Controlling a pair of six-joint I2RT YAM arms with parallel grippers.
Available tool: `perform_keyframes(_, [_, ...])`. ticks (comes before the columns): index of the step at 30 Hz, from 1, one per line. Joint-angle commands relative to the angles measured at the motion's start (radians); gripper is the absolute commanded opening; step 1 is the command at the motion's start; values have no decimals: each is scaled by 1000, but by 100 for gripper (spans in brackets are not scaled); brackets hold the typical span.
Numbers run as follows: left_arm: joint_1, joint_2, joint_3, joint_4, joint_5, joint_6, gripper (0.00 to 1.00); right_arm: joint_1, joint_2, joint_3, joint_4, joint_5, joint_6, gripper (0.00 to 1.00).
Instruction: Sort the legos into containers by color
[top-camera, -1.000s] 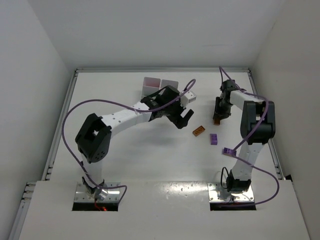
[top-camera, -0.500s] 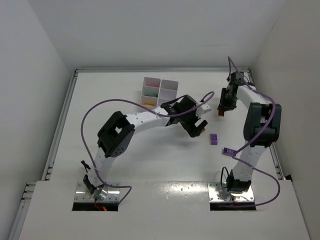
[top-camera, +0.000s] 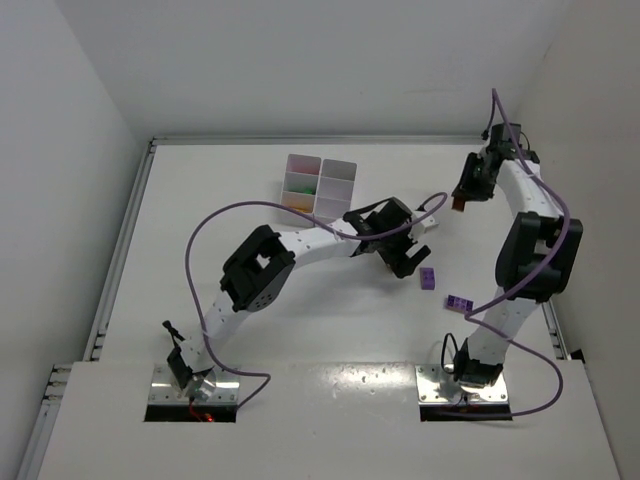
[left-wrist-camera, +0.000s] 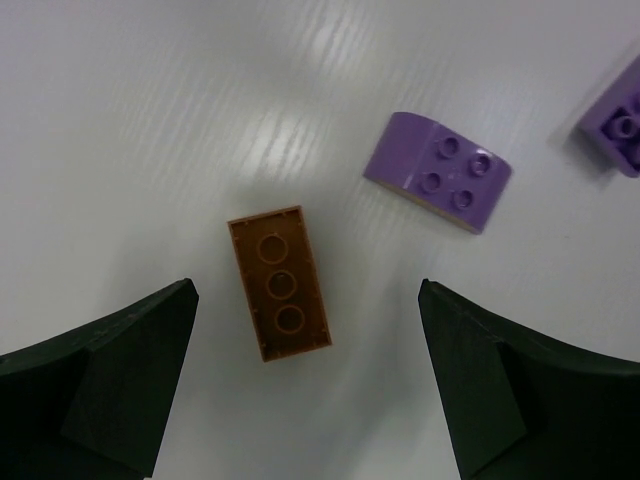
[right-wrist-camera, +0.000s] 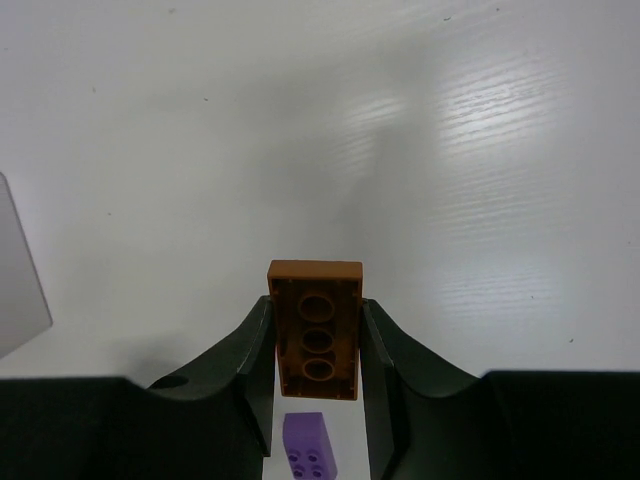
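The six-cell tray (top-camera: 338, 165) sits at about 11 o'clock from the middle of the table (top-camera: 330, 320), holding what appear to be yellow pieces (top-camera: 297, 204) and green pieces (top-camera: 309, 186). Near the table's centre the left gripper (top-camera: 407, 262) hangs with its jaws spread wide either side of a loose orange brick (left-wrist-camera: 280, 283), which lies hollow side up. A purple brick (left-wrist-camera: 437, 170) lies at that brick's 2 o'clock, another purple brick (left-wrist-camera: 620, 120) further along and cut off by the frame; at the table's 2 o'clock the right gripper (top-camera: 462, 197) is lifted clear, clamped on a second orange brick (right-wrist-camera: 315, 335) whose hollow underside faces the wrist camera
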Motion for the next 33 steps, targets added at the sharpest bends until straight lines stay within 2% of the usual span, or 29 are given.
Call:
perform_keyframes(1, [-4,38,68,4,-111,-25,100,-12,-82,70,-31,-50,29,0])
perform_keyframes(4, [-4,52,91,-5,-178,-44,100,-12,-120,79,-31,-72,38,0])
perform_keyframes(9, [-4,72,100,-27,-203,-44,100,-12,-142,90,-31,-99,26,0])
perform_keyframes(11, [-4,72,87,-27,-203,-33,90,-12,-142,90,-31,-99,4,0])
perform_keyframes(12, [-4,72,87,-36,-182,-33,78,-12,-142,99,-31,-99,4,0])
perform_keyframes(14, [-4,58,58,-36,-125,-12,62,-2,-151,99,-31,-99,-5,0])
perform_keyframes(15, [-4,48,45,-36,-105,-12,46,-2,-151,108,-31,-99,-5,0])
perform_keyframes(16, [-15,39,18,-36,-105,-1,40,-2,-151,108,-31,-99,-5,0])
perform_keyframes(19, [-24,14,-18,-27,-82,8,32,-2,-151,142,-22,-110,-5,0])
perform_keyframes(22, [-24,-44,-63,-27,-48,8,16,8,-142,177,-22,-141,-16,0])
perform_keyframes(26, [28,-201,-151,50,-8,-50,8,47,-122,218,-2,-210,-76,0])
perform_keyframes(30, [118,-369,-136,30,59,-131,7,102,-100,254,47,-289,-94,0])
perform_keyframes(33, [213,-515,-98,-2,81,-182,7,175,-45,352,38,-325,-163,0])
